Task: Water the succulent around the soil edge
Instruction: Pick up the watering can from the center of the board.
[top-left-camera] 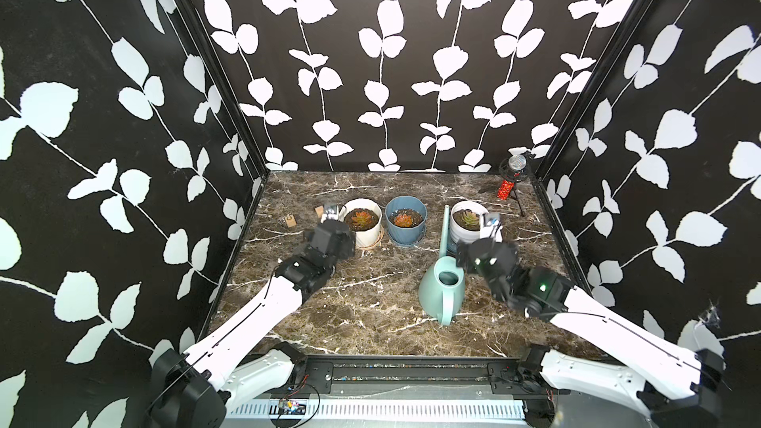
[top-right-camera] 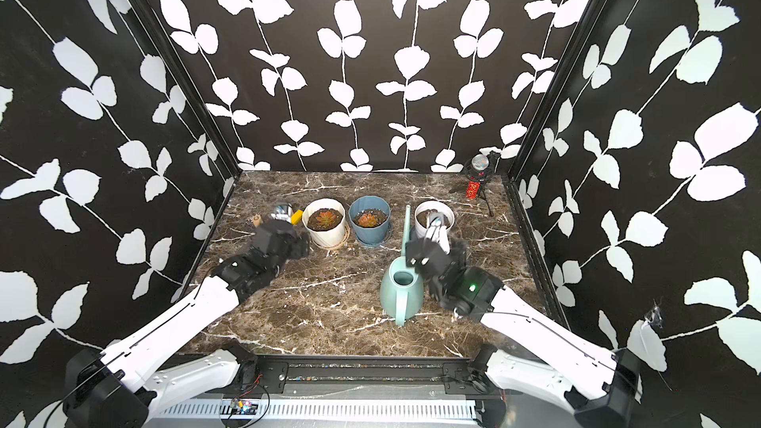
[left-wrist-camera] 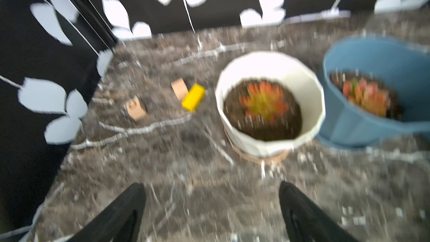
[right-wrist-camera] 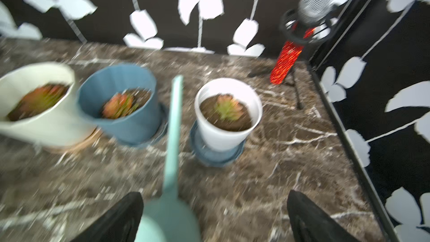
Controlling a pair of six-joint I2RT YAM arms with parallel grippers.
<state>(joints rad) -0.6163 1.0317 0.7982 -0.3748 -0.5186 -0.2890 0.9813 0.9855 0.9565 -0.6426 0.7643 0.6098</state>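
Right claw (right-wrist-camera: 214,193) spread by watering can (top-left-camera: 436,300), spout (top-left-camera: 445,228) beside blue pot (top-left-camera: 405,226)

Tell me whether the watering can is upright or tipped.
Upright. The watering can stands on its base on the table, its fill opening facing up and its long spout slanting upward.

We find the mint-green watering can (top-left-camera: 432,302) standing upright on the marble tabletop (top-left-camera: 350,306), its handle toward the front and its long spout (top-left-camera: 445,228) reaching back between the blue pot (top-left-camera: 405,236) and the small white pot (top-left-camera: 461,234). Three succulents sit in dark soil in a row along the back. There is an orange-red one (top-left-camera: 362,218) in the cream pot (top-left-camera: 364,240), another (top-left-camera: 403,219) in the blue, and a greener one (top-left-camera: 469,219) in the white, which stands on a blue saucer (right-wrist-camera: 216,157).
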